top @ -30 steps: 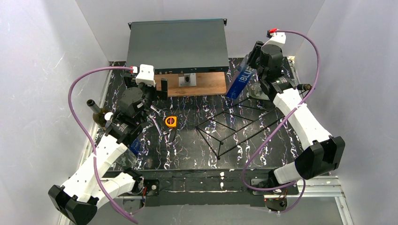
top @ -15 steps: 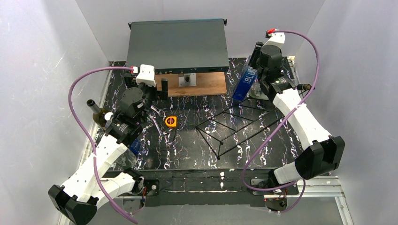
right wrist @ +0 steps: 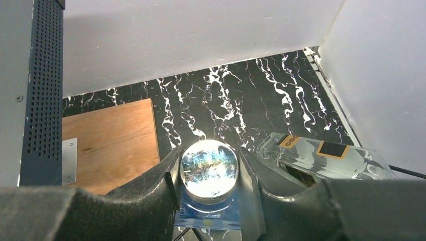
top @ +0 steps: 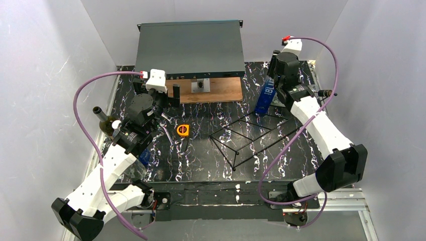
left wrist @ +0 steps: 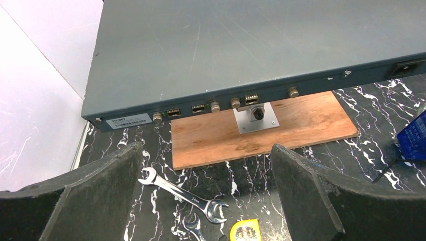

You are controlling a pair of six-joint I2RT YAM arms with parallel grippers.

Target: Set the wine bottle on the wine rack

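Note:
The blue wine bottle hangs tilted at the back right, its base just over the far end of the black wire wine rack. My right gripper is shut on its silver cap, with a finger on each side in the right wrist view. The bottle's corner shows at the edge of the left wrist view. My left gripper is open and empty, high over the table at the left, far from the rack.
A grey metal box and a wood board stand at the back. Wrenches and a yellow tape measure lie left of the rack. A clear bottle lies at the back right. An olive bottle stands at the far left.
My right gripper has swung the blue bottle to the right and more upright, bringing its base over the rack's far end. The left arm has not moved.

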